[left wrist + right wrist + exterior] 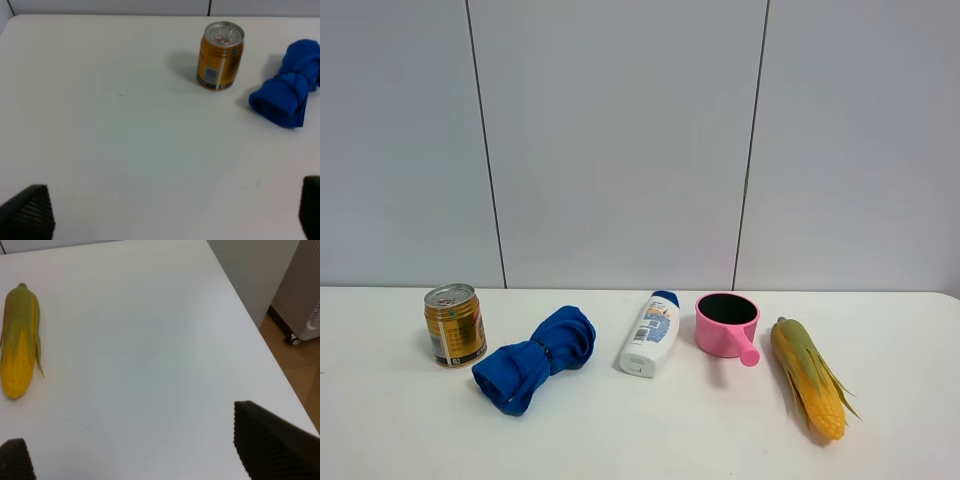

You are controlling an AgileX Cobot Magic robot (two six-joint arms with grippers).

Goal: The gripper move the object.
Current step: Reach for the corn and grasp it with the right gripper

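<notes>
1. The corn [808, 378] lies flat on the worktop [880, 440], at 4 o'clock from the pink cup [726, 323] in the high view. Its husk end points to the wall, and nothing touches it.
2. For a good approach, we'd centre the right claw [145, 450] over the corn's mid-length, turn the wrist so the fingers span its width (not its length), then descend w/ jaws wide.
3. Right claw: spread open, empty, over bare worktop, corn off to one side.
4. Left claw [167, 220]: also open, holding nothing, facing the can [220, 56] & blue cloth [287, 92].

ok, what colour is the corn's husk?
Green-yellow; the corn shows best in the right wrist view.
</notes>
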